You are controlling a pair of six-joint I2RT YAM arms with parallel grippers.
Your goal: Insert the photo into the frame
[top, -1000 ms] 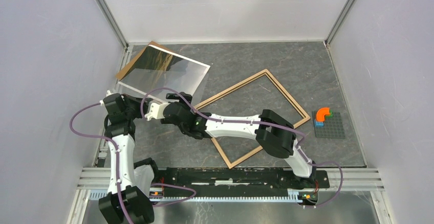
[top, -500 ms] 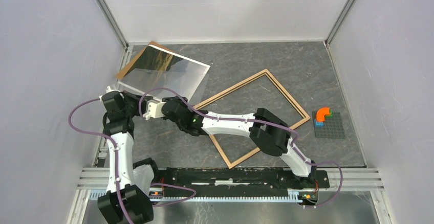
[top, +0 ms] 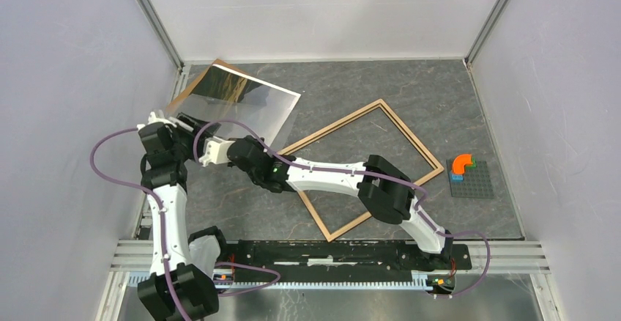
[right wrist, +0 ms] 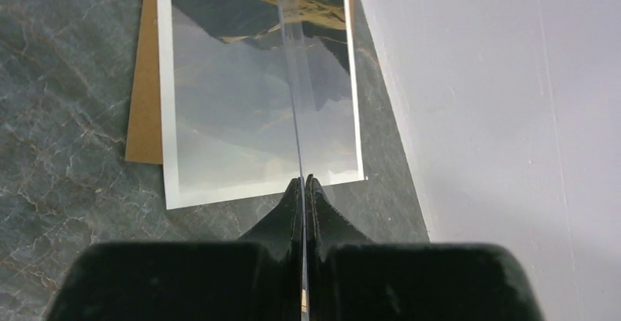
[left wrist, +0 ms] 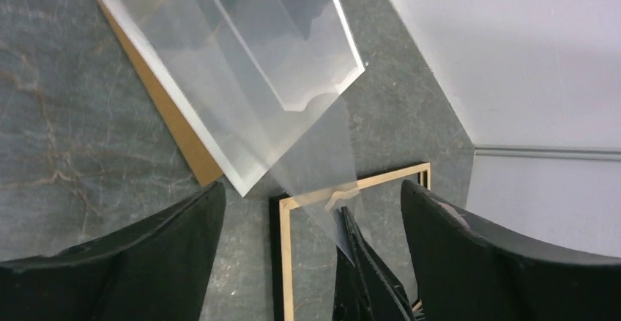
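Two grippers met at the table's far left: the right gripper (right wrist: 303,182) pinched a clear pane (right wrist: 291,57) by its edge, while the left gripper (left wrist: 307,211) stood spread wide, holding nothing. The photo (right wrist: 220,116) lay face up on a brown backing board (right wrist: 143,101), outside the empty frame (top: 411,133). Loading appeared barely begun.
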